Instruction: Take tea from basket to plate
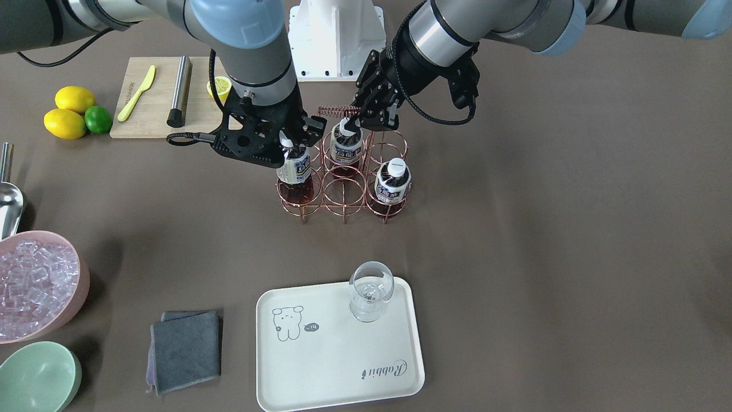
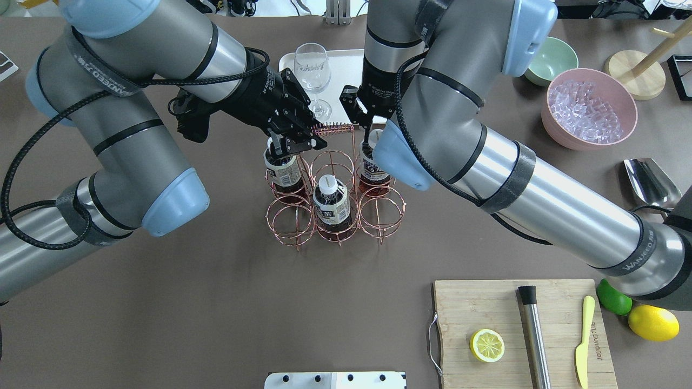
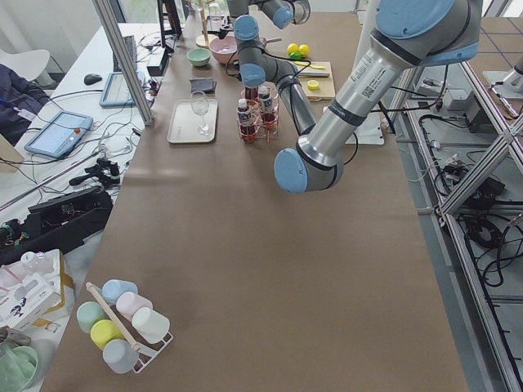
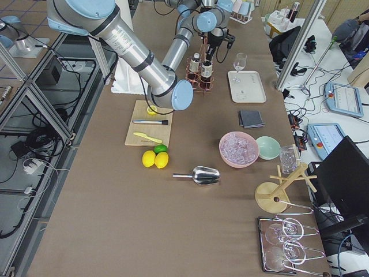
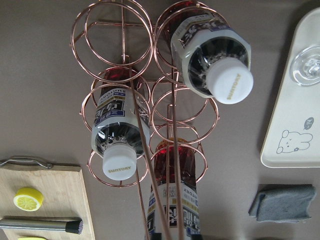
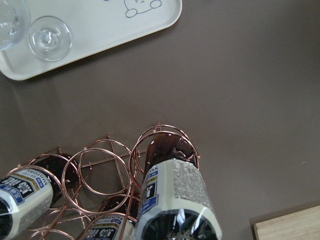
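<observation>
The copper wire basket stands mid-table with three tea bottles in its rings. My right gripper comes down onto the top of the tea in the corner ring and is shut on it; its cap is partly hidden, and its base still sits within the ring. At one end of the coiled handle, my left gripper is shut on it. The two other bottles stand untouched. On the far side from the robot lies the cream plate with the bear drawing.
A wine glass stands on the plate's corner. A grey cloth, a pink bowl of ice and a green bowl lie on the right arm's side. The cutting board holds a knife, a steel rod and half a lemon.
</observation>
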Motion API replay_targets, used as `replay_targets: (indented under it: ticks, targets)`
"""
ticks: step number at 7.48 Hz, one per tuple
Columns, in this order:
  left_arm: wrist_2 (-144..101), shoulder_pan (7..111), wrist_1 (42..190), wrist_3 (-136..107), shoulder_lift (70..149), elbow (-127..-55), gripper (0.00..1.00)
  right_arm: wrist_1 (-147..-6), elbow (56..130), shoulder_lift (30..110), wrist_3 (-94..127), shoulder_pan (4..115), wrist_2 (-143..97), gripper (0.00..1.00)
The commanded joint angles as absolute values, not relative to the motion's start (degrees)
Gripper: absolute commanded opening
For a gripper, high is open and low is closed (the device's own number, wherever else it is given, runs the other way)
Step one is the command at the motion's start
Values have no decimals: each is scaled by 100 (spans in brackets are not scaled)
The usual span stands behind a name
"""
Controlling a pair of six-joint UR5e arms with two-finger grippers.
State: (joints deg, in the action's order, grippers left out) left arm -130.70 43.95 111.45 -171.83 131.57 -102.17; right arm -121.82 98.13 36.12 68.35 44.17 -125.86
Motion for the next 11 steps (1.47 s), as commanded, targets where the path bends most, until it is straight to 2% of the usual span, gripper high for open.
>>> replay_targets:
  ticks: [1, 3, 4, 6, 8, 11]
  targets:
    - [-13069, 4395, 11145, -17183, 13157, -10213, 0, -12542, 10326, 3525, 6645, 4456, -12192, 0]
    - [-13069, 4395, 11145, -17183, 13157, -10213, 0, -12525, 10267, 3498, 5963, 4928, -12111, 0]
    - [-13069, 4395, 11145, -17183, 13157, -10213, 0, -12403, 9978, 3481, 5724, 5192, -12268, 0]
    - [-13069, 4412, 11127, -17191, 13166, -10204, 0, -11116, 8682, 3332, 5616, 5545, -12646, 0]
    - [-13113, 4569, 11075, -17200, 13227, -10222, 0, -10331, 7275, 2788, 5485, 5563, -12630, 0]
    - [-13613, 4974, 10881, -17209, 13307, -10309, 0, -9696, 6288, 2541, 5397, 5563, -12577, 0]
